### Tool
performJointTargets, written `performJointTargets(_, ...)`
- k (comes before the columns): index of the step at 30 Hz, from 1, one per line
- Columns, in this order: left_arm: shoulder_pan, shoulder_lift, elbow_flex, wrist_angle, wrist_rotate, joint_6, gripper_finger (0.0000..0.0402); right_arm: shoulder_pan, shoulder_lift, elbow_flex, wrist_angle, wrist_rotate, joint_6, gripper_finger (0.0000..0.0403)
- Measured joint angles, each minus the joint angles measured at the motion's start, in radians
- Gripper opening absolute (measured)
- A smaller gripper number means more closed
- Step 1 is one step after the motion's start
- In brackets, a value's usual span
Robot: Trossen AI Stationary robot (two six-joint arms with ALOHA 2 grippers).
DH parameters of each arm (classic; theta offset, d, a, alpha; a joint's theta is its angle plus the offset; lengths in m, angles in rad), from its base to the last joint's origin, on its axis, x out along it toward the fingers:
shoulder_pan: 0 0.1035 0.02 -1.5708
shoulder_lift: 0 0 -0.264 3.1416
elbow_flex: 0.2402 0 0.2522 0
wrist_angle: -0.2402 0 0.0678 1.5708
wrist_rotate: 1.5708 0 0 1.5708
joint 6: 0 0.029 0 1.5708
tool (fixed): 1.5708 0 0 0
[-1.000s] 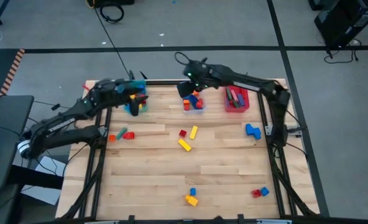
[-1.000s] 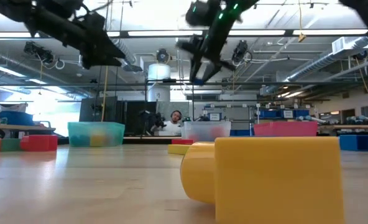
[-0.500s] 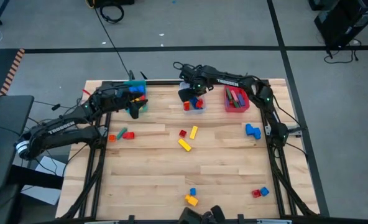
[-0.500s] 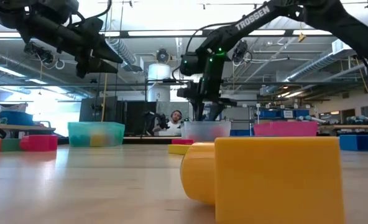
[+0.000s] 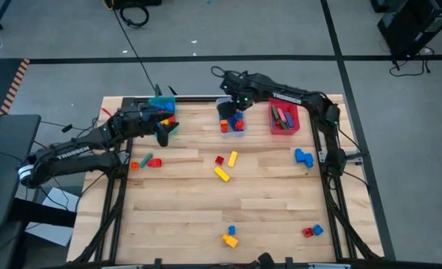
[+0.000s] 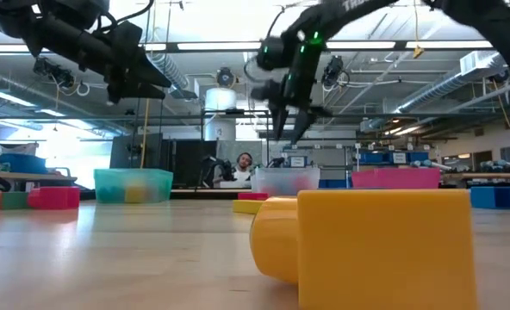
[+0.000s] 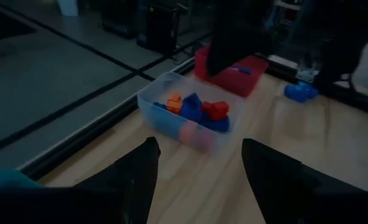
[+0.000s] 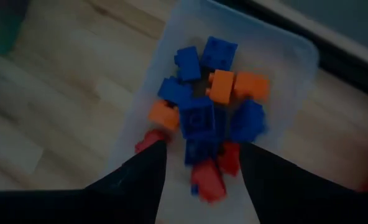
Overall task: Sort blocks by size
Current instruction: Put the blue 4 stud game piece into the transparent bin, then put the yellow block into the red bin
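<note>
Hovering over the clear bin (image 5: 233, 124), my right gripper (image 8: 199, 180) has its fingers spread apart with nothing between them; directly under it, inside that bin, lie blue, orange and red blocks (image 8: 209, 118). I judge a drop-off just finished here. My left gripper (image 7: 199, 180), also spread and empty, hangs beside the teal bin (image 5: 163, 104), to the clear bin's left. More loose blocks (image 5: 222, 173) lie on the table (image 5: 266, 217) nearer me than the clear bin. Next I should go to one, match its size, and choose its bin.
</note>
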Motion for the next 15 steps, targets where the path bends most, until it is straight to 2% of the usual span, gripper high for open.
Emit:
performJointTargets(9, -0.150, 0.000, 0.000, 0.014, -0.150, 0.018, 0.0239, 0.122, -0.185, -0.040, -0.040, 0.090, -0.005, 0.0215)
performJointTargets(15, -0.237, 0.000, 0.001, 0.002, -0.237, 0.018, 0.0239, 0.220, -0.338, -0.207, -0.039, 0.181, 0.076, 0.0215)
